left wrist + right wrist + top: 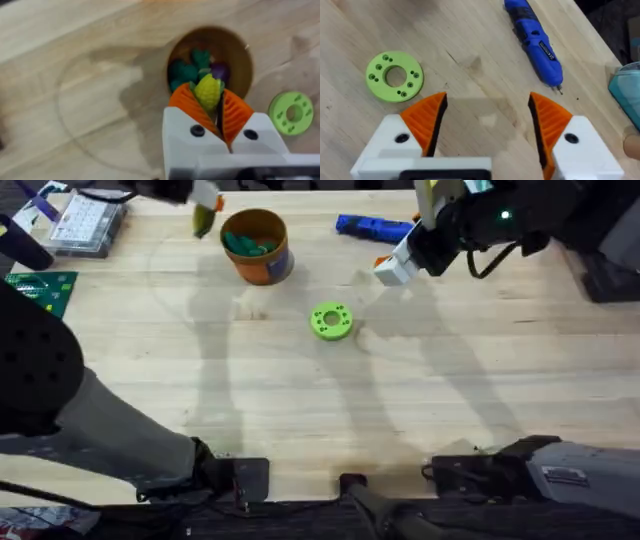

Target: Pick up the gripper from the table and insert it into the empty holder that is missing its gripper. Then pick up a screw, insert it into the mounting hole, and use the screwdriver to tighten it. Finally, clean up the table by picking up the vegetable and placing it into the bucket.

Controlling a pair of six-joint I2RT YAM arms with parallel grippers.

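My left gripper hangs just left of the bucket, shut on the vegetable. In the left wrist view the yellow vegetable sits pinched between the orange pads, right over the bucket's opening, which holds teal pieces and a purple one. My right gripper is open above bare wood, with nothing between its fingers. The blue screwdriver lies on the table just beyond it. The holder and any screw are out of view.
A flat green ring with holes lies mid-table, right of and nearer than the bucket. A clear plastic box and a green board sit at the far left. The near half of the table is bare wood.
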